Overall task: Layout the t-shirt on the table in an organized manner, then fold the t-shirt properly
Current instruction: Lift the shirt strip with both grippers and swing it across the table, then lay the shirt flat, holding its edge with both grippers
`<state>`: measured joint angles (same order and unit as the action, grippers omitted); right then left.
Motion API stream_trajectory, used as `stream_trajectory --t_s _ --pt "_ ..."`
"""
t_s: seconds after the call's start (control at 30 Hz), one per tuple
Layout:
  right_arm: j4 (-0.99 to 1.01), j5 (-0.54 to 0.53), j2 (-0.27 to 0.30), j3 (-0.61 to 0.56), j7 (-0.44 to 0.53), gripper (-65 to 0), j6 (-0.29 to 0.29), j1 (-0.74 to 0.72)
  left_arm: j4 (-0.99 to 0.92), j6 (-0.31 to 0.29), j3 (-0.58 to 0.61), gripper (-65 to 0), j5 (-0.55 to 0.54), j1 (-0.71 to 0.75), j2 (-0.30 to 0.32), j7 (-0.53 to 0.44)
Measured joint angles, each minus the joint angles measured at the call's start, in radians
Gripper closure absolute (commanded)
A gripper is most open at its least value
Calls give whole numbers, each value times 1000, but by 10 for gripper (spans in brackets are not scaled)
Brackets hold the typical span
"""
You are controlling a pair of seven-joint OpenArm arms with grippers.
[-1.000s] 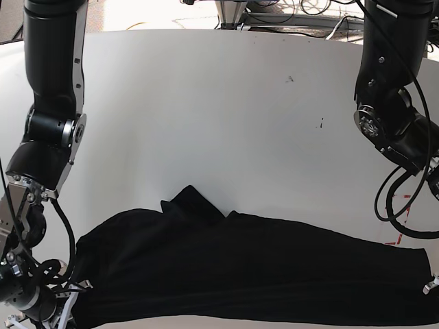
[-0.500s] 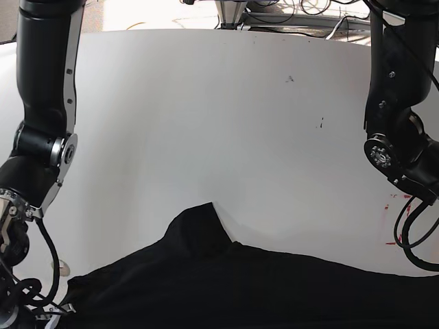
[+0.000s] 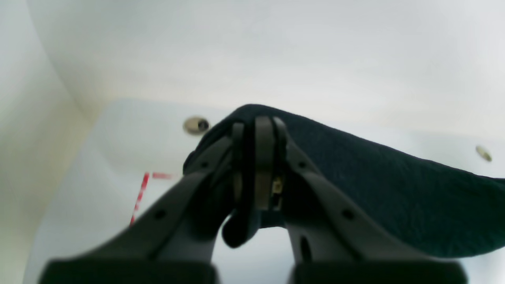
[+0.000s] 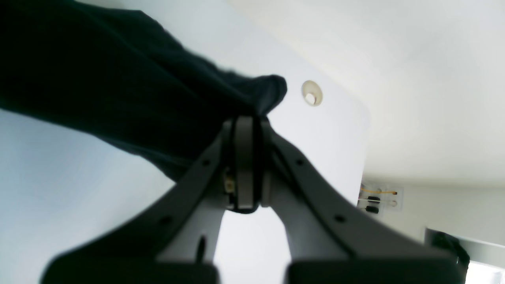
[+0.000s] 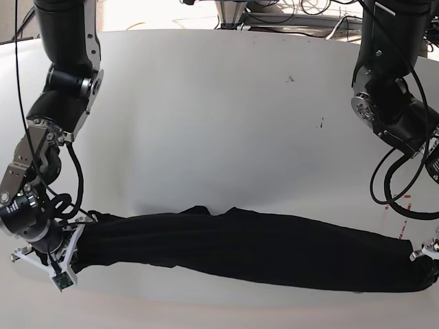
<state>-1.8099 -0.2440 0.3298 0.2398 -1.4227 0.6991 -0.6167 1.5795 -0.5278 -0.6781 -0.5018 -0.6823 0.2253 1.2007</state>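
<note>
The black t-shirt (image 5: 254,248) stretches as a band between left gripper (image 3: 258,130) and right gripper (image 4: 246,122), both clenched on its ends, well above the table (image 5: 206,116), bare white surface beyond

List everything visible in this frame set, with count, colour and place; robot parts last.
t-shirt: one, black, stretched as a long band above the near part of the table, pinched at both ends.
table: one, glossy white, fills most of the base view.
holes: two, small and round, in the tabletop near its corners; one shows again in the right wrist view.
tape mark: one, red, on the table near the left gripper.
cables: several, dark, beyond the far edge.
left gripper: one, dark grey, shut on the t-shirt's end at the base view's right.
right gripper: one, grey, shut on the other end.
arms: two, black, one at each side of the base view.
</note>
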Motion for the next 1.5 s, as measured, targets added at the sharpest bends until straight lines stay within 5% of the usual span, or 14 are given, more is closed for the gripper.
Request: stream_trajectory --t_s 0.8,0.9,1.1,1.3,1.5 --pt "-188 3 -165 198 46 -3 0 652 58 2 -140 -4 -244 751 110 32" --pt "-188 3 -177 198 60 -52 0 687 58 3 -140 -4 -248 786 116 29" --pt "-188 11 -195 205 61 -276 0 738 58 4 -140 -6 -251 835 145 25" --pt "-188 8 -202 204 68 -401 0 784 58 3 -140 -8 -251 875 146 19" --pt "-188 11 -202 204 66 -414 0 793 57 3 -135 -187 -243 903 146 16"
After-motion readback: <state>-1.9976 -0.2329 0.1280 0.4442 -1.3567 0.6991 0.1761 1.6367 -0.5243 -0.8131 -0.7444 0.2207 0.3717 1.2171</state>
